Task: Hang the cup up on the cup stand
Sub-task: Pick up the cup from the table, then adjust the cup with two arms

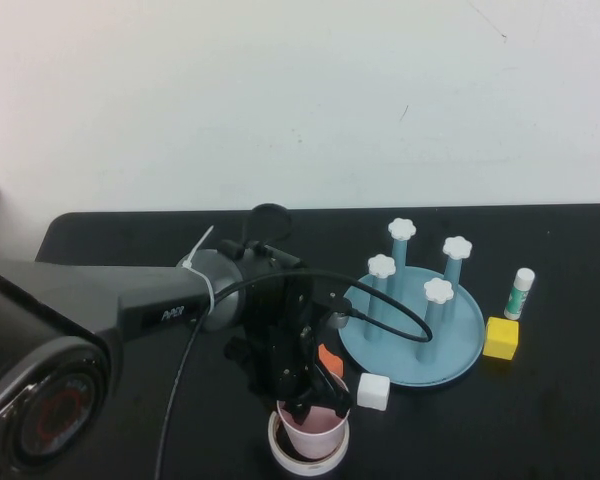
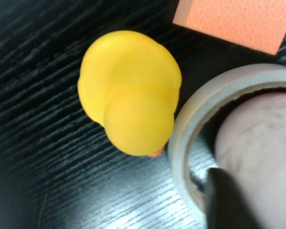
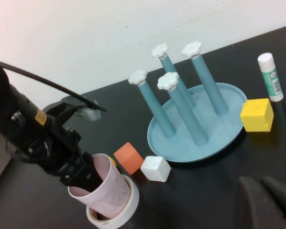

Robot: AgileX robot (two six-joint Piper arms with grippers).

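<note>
The left gripper is at the rim of the cup, which stands upright inside the tape ring at the near edge of the table. The cup stand sits to the right and farther away, all four posts bare. Whether the grasp is complete cannot be determined; lift, inversion and placement over a post remain. The right gripper hovers well raised on the near right; its fingers are shut on nothing.

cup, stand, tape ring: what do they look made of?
Cup: likely thin matte plastic, pale pink, whitish outside, no gloss; it sits in the ring.
Stand: likely moulded plastic, smooth light blue dish and posts, white flower caps.
Tape ring: looks like a tape roll, whitish, faintly translucent.
Left gripper is at the cup's rim, whether it has a full grasp can't be told; right gripper is raised, away from it.
</note>
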